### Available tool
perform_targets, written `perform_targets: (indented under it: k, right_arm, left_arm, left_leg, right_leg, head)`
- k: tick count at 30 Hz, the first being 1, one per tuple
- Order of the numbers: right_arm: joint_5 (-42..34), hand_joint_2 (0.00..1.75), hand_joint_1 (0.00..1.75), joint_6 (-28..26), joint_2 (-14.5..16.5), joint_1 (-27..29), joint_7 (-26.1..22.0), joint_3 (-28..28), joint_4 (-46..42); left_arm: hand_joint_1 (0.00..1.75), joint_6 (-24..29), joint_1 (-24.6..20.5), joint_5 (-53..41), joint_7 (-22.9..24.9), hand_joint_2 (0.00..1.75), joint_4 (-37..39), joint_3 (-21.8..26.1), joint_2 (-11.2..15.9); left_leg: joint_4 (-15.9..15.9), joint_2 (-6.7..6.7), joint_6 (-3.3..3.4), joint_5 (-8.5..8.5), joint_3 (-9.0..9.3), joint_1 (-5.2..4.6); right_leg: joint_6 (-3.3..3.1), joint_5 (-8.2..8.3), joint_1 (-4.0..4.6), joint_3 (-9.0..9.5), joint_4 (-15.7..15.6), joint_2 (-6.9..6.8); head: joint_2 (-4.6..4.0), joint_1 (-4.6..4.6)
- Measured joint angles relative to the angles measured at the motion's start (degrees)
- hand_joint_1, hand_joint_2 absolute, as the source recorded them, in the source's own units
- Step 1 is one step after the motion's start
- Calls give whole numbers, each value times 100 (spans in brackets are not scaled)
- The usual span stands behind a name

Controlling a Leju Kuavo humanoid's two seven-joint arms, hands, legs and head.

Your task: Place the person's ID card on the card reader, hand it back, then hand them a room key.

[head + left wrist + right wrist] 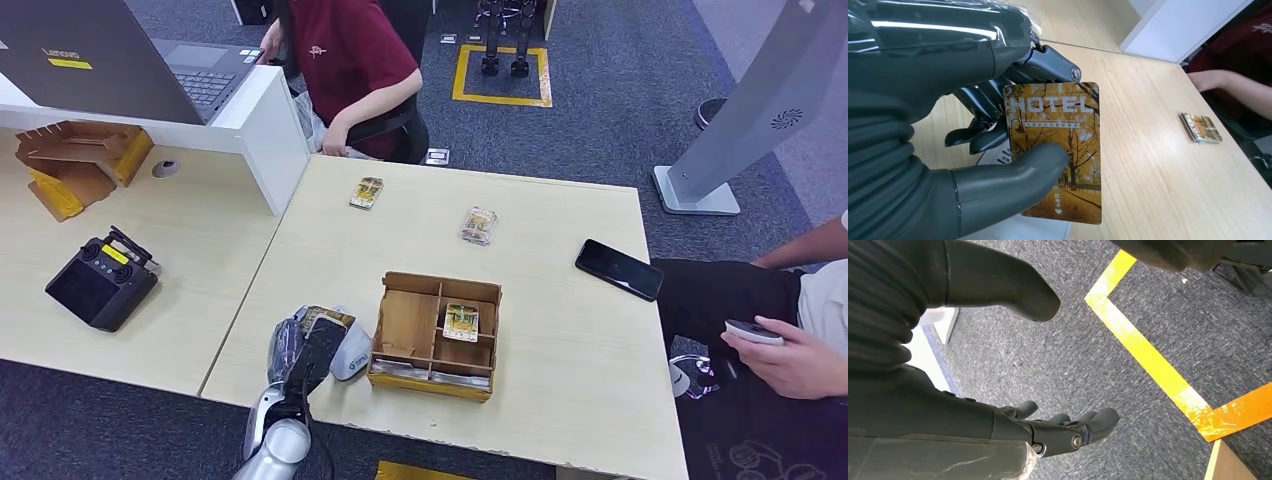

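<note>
My left hand pinches a card printed HOTEL over a picture of autumn trees, thumb on its face and fingers behind it. It holds the card just above the white card reader near the table's front edge, and the reader's white top shows under the card. A wooden compartment box beside the reader holds a similar card. Two more such cards lie further out on the table. My right hand hangs over the carpet with its fingers apart and nothing in it.
A person in a red shirt sits at the table's far side. Another person sits at the right holding a small device. A black phone lies near the right edge. A black controller rests on the left desk.
</note>
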Motion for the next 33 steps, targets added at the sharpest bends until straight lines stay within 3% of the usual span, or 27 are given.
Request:
perform_targets:
  k: [20, 33]
  right_arm:
    - [19, 175, 0, 54, 4, -3, -62, 26, 1]
    - [19, 175, 0, 77, 4, -5, -165, 272, 1]
  left_arm:
    - [175, 211, -192, -1031, 371, 175, 429, -23, 25]
    - [175, 1193, -550, -2904, 1159, 175, 1346, 0, -10]
  left_leg:
    - [0, 0, 0, 0, 1, 0]
    - [0, -1, 0, 0, 7, 0]
  right_leg:
    - [0, 0, 0, 2, 0, -1]
    - [0, 0, 0, 11, 1, -1]
  head:
    - [0, 0]
    - [0, -1]
